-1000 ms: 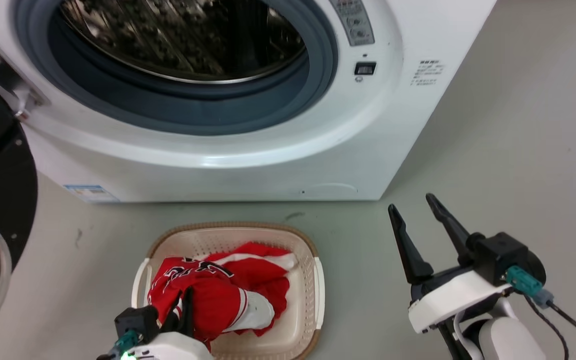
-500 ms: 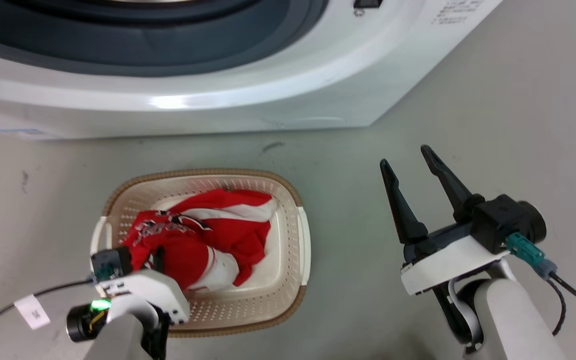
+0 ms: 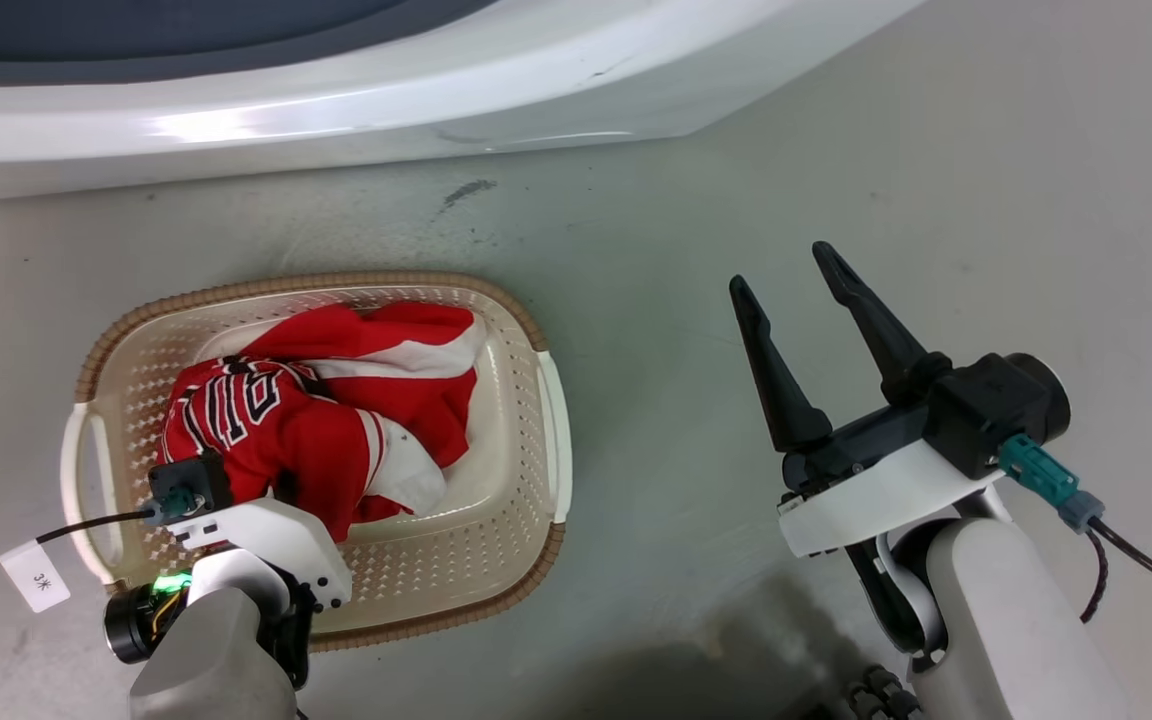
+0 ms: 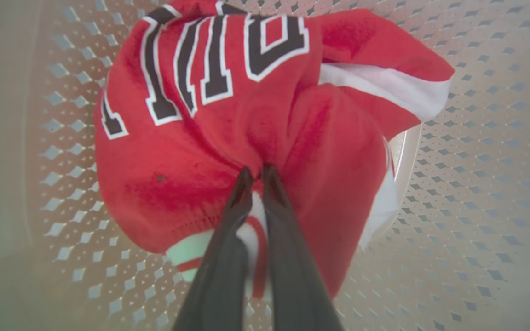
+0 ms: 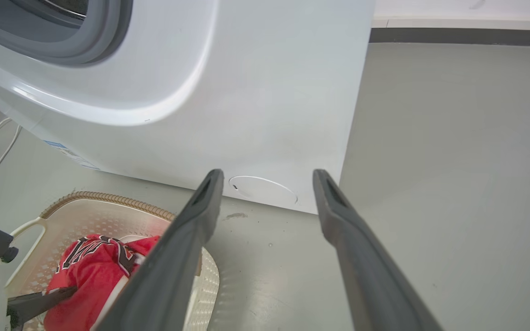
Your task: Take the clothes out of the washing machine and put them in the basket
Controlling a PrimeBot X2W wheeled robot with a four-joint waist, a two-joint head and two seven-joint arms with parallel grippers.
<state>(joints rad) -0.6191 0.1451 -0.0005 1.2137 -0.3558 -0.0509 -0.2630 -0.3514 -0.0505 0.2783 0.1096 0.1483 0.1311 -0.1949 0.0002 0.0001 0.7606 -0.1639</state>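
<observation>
left gripper (image 4: 256, 171) is clamping the red white-trimmed fabric jerseys (image 3: 316, 420), lying in the cream perforated plastic basket (image 3: 506, 400) by the white washing machine (image 3: 336, 130); right gripper (image 3: 784, 268) is hovering alongside, fingers spread.

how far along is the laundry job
Done: the red white-trimmed fabric clothes lie in the cream perforated plastic basket before the white washing machine. In hand: the left gripper is shut on the cloth. Left: letting go; whether more waits inside the machine cannot be told. The right gripper is open and empty.

Right tool (image 3: 779, 268): black tapered fingers (image 3: 771, 375), white shell (image 3: 866, 505), teal connector (image 3: 1031, 470).
</observation>
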